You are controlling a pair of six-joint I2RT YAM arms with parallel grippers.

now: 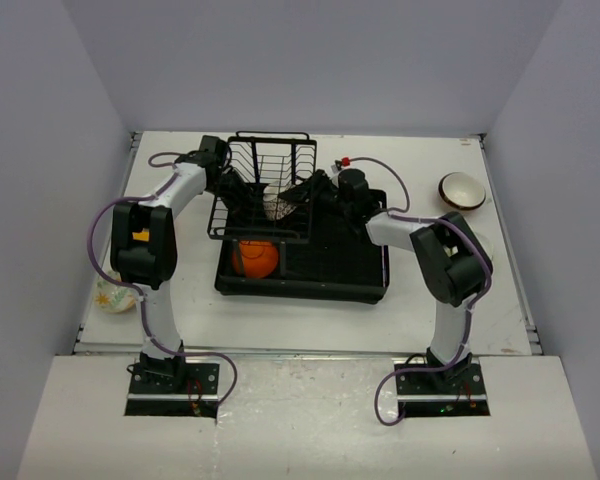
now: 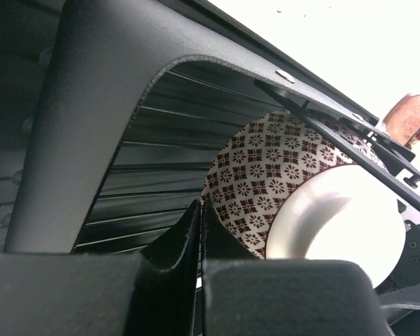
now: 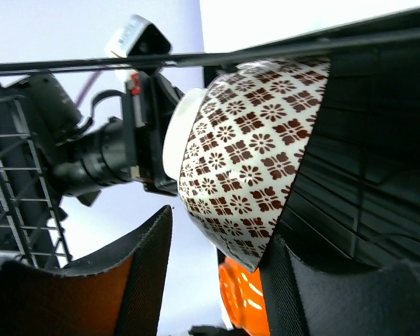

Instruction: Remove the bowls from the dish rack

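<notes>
The grasp step seemed in hand: the right gripper [image 3: 220,227] straddled the floral bowl [image 3: 252,140] in the dish rack [image 1: 270,160] at upper centre, jaws half-open, not clamped. The left gripper [image 2: 199,210] was shut and empty. Next, it needed to pinch the rim and lift clear.

You faced a black wire dish rack [image 1: 270,160] joined to a black tray [image 1: 330,265], both on a white table [image 1: 450,290]. The patterned bowl [image 3: 252,140] was white outside with dark red-brown floral lozenges in a repeating grid, plain white inside. The orange bowl [image 1: 257,258] was unpatterned. The brown bowl [image 1: 461,190] showed you a white interior, and the pale bowl [image 1: 115,297] carried faint pastel flecks.
</notes>
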